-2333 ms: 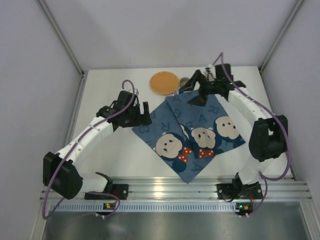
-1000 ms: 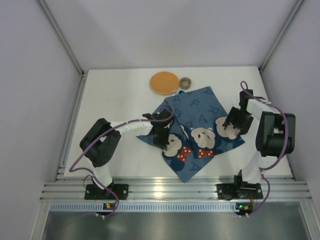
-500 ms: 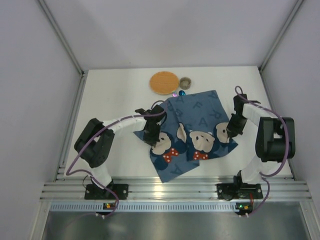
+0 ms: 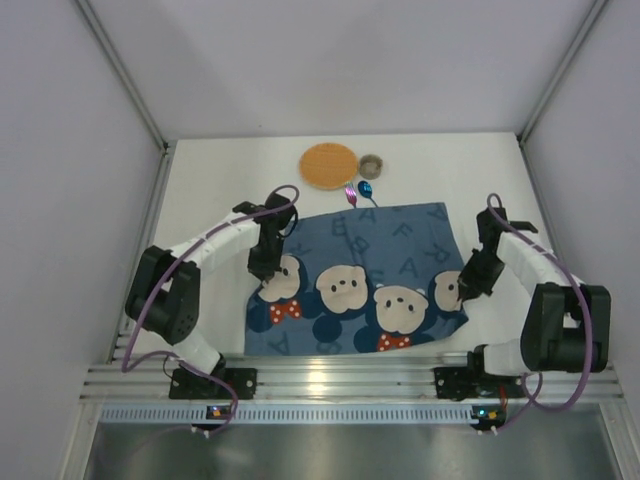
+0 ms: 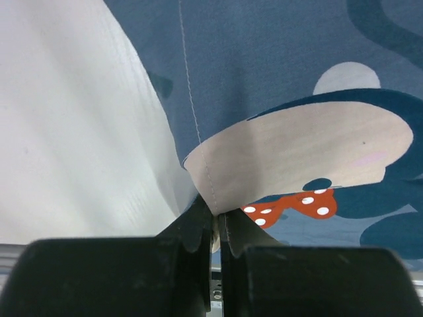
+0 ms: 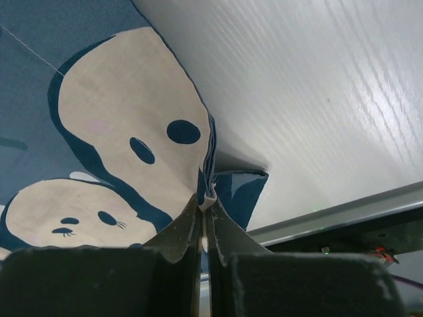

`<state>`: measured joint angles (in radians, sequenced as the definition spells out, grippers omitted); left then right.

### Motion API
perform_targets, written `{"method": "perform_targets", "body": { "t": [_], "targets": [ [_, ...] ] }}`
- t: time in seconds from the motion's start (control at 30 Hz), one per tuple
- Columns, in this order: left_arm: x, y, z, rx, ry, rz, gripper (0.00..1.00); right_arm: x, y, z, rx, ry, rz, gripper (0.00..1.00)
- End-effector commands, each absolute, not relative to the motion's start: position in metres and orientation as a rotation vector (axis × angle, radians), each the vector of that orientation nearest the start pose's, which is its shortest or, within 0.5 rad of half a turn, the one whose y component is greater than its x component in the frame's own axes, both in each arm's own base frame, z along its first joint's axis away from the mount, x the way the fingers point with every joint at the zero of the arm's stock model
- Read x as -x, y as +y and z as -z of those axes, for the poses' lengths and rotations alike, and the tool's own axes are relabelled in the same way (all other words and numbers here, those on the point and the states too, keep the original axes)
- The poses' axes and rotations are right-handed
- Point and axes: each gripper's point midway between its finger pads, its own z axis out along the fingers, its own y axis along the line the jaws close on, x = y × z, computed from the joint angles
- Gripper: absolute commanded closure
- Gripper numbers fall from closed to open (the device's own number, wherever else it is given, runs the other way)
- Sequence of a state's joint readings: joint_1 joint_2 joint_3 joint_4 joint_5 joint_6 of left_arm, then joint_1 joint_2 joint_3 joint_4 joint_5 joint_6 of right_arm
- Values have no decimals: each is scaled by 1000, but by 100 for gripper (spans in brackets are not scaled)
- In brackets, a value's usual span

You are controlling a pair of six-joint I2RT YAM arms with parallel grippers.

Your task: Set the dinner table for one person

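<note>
rail (image 4: 350,372): ribbed metal strip at 6 o'clock.
table (image 4: 210,200): white, matte and flat. It runs from the rail to 12 o'clock, under everything.
mat (image 4: 350,290): soft dark-blue cloth with a cartoon-mouse print, spread at the table's 6 o'clock and slightly skewed.
left gripper (image 4: 262,268): clenched on the mat's 9 o'clock hem, with a fold pinched up between the jaws.
right gripper (image 4: 468,283): clamped on the 3 o'clock edge near the corner, the fabric tented.
step, as I judge it: squaring the mat. Keep both pinches low and level, draw gently toward 3 and 9, and lay the hems flat before releasing.
spoon (image 4: 366,190): glossy blue, at the mat's 12 o'clock hem.
fork (image 4: 351,195): purple, just beside the spoon.
plate (image 4: 328,165): round, orange-brown and woven, farther toward 12.
ring (image 4: 371,164): small and dull, at the plate's 3 o'clock.
</note>
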<state>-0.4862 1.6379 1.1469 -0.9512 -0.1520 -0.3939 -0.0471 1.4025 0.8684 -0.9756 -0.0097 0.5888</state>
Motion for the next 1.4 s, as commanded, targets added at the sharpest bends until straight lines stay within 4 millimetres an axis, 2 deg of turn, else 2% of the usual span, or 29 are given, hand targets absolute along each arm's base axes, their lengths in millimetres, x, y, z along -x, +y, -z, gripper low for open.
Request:
{"method": "perform_targets", "body": {
  "t": [0.0,0.03,0.07,0.1,0.13,0.17,0.2,0.27,0.4,0.53,0.57,0.63,0.7,0.73,0.77,0.8,0.83,0.87,0.9,0.93,0.97,1.0,1.03,1.07,1.1,1.13,1.17,1.23,1.37],
  "targets": [
    [-239,-100,-61,-152,2999,-257,100,-182,18,-59,-1023,2918,-52,100],
    [-238,-99,-60,-148,3005,-265,100,-176,20,-59,-1026,2933,-58,100],
    [-238,-99,-60,-146,3006,-261,80,-174,21,-61,-1023,2927,-73,92],
    [-239,-99,-61,-146,3005,-260,68,-171,23,-60,-1031,2936,-85,82],
    [-238,-98,-64,-142,3009,-265,51,-167,24,-61,-1034,2937,-87,69],
    [-239,-98,-66,-126,3006,-276,37,-167,24,-63,-1034,2923,-95,40],
    [-244,-98,-72,-116,2989,-280,26,-165,24,-64,-1031,2923,-96,24],
    [-245,-97,-81,-95,2983,-295,18,-165,23,-69,-1026,2910,-92,1],
    [-265,-103,-109,-63,2914,-276,12,-177,17,-93,-963,2856,-61,0],
    [-278,-124,-110,-46,2895,-139,12,-228,19,-146,-814,2683,-126,0],
    [-282,-127,-107,-37,2889,-118,12,-239,28,-150,-764,2674,-150,0],
    [-292,-136,-94,-22,2884,-91,12,-274,54,-170,-649,2601,-327,0],
    [-303,-146,-83,-9,2886,-42,14,-303,85,-175,-546,2590,-472,0],
    [-306,-151,-80,-2,2885,-15,15,-320,97,-191,-488,2553,-518,0],
    [-309,-156,-79,4,2883,20,16,-332,115,-180,-433,2598,-534,0],
    [-316,-162,-77,7,2863,53,16,-343,126,-182,-392,2598,-549,2],
    [-318,-165,-76,10,2857,72,17,-365,138,-202,-319,2545,-571,3],
    [-320,-169,-76,10,2854,94,17,-377,155,-184,-265,2600,-564,7],
    [-322,-170,-77,12,2846,106,17,-390,161,-182,-234,2602,-537,9],
    [-325,-172,-76,10,2837,115,18,-412,167,-200,-184,2544,-517,11],
    [-325,-172,-75,7,2837,121,18,-422,174,-170,-169,2622,-444,13],
    [-324,-173,-74,1,2843,136,18,-436,171,-162,-168,2620,-359,15],
    [-324,-174,-72,-7,2846,147,18,-457,178,-176,-131,2575,-352,16],
    [-323,-174,-69,-8,2851,150,19,-461,182,-137,-120,2679,-292,18],
    [-323,-174,-67,-7,2859,162,19,-483,185,-155,-103,2620,-273,19],
    [-322,-174,-66,-12,2861,169,19,-491,185,-148,-92,2628,-227,20],
    [-321,-174,-63,-13,2865,169,20,-491,190,-117,-71,2698,-168,20],
    [-322,-172,-62,-5,2863,177,20,-509,194,-122,-52,2643,-130,20],
    [-323,-173,-55,2,2871,234,20,-517,203,-107,-36,2618,-125,21]
  ]
}}
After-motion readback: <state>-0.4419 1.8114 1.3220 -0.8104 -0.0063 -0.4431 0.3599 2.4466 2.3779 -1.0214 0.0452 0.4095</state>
